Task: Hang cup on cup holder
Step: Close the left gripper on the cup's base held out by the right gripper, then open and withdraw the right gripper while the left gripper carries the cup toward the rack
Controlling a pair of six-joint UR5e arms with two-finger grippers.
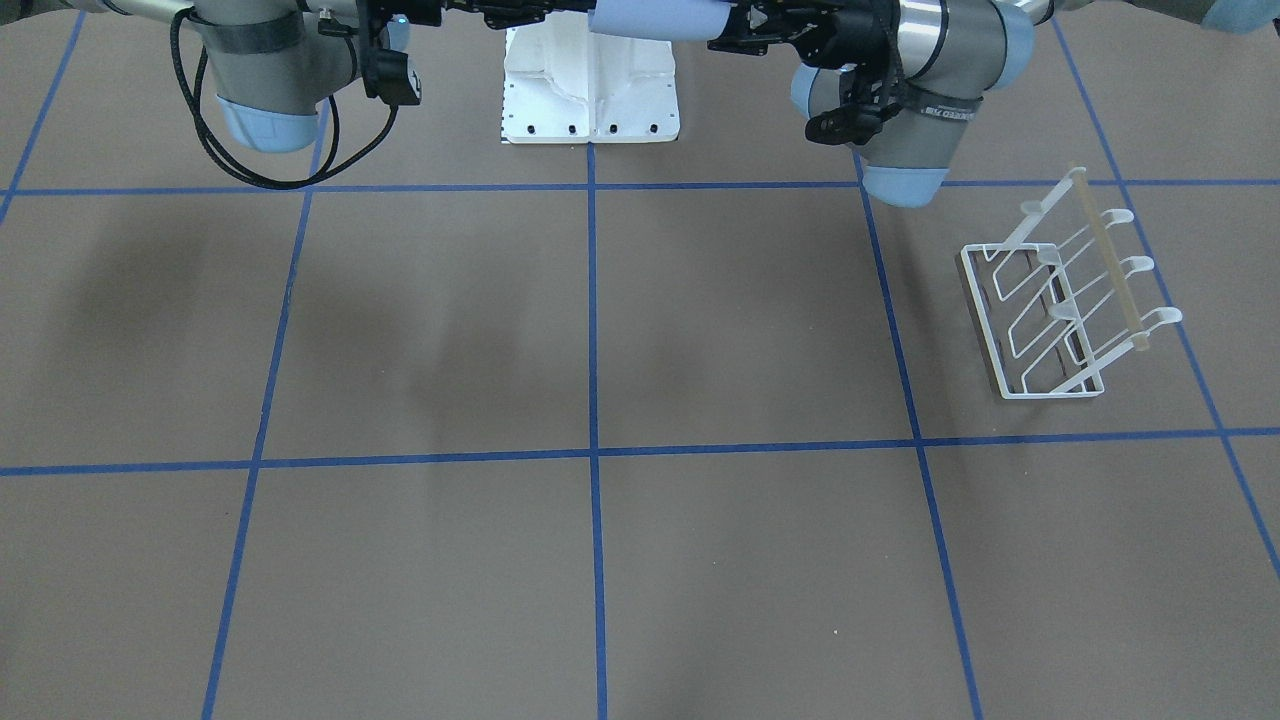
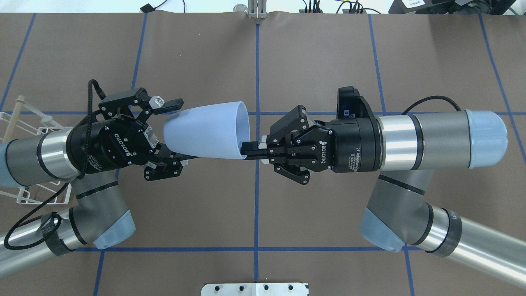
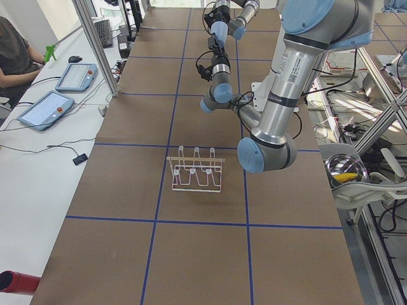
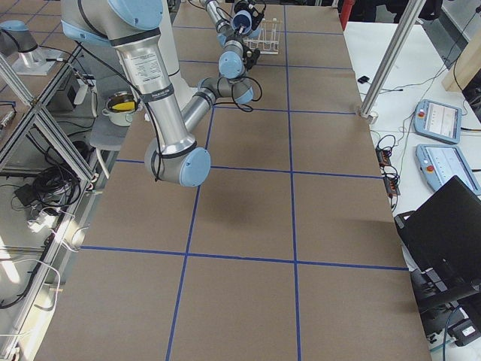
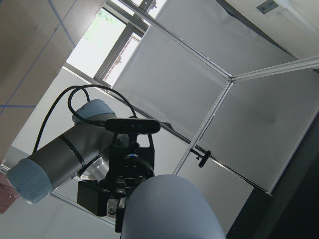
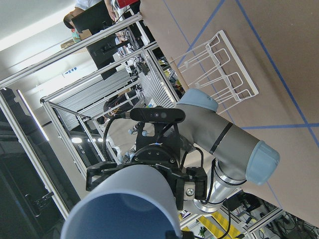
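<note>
A hand-over seemed in progress: the cup (image 2: 205, 129) hung sideways above the worktop (image 1: 700, 330), midway along its robot-side edge, the right gripper (image 2: 248, 149) pinching its rim and the left gripper (image 2: 181, 130) spread wide around its base. Next the left should close, then swing to the cup holder (image 1: 1108, 262) near the left end, with open room between

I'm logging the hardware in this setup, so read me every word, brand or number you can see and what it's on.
"ROBOTIQ": on the left gripper, on its body.
"ROBOTIQ": on the right gripper, on its body.
"2F Adaptive": on the right gripper's base ring; the rest curves out of sight.
Strap on the left arm: print too blurred to read.
Cup and rack: no text.
</note>
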